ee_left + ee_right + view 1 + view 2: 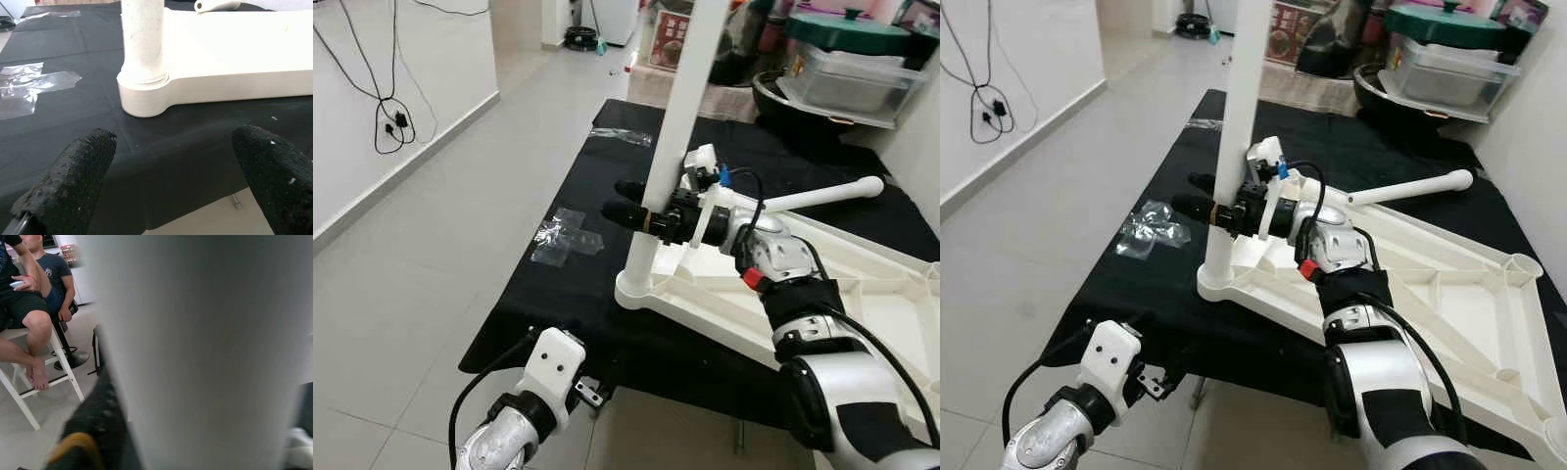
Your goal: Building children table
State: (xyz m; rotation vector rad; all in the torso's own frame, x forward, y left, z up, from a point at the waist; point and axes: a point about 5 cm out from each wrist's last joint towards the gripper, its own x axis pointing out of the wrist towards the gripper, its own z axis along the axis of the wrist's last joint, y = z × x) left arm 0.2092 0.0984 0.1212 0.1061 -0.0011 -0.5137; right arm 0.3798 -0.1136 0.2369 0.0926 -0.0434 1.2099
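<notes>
A white children's tabletop point(862, 284) lies upside down on a black cloth point(568, 294). One white table leg point(680, 108) stands upright in its near-left corner socket point(641, 286). My right gripper point(625, 199) is shut on this leg a little above the socket, one black finger on each side. In the right wrist view the leg point(205, 347) looms pale and blurred. A second leg point(822, 194) lies across the far side of the tabletop. My left gripper point(173, 139) hangs open low at the cloth's front edge, facing the socket point(142, 93), with nothing between its fingers.
Crumpled clear plastic wrap point(566, 235) lies on the cloth left of the socket, and more point(622, 135) at the far end. Pots and a lidded container point(847, 59) stand at the back right. Cables point(386, 117) hang on the left wall. People point(34, 308) sit on stools beyond.
</notes>
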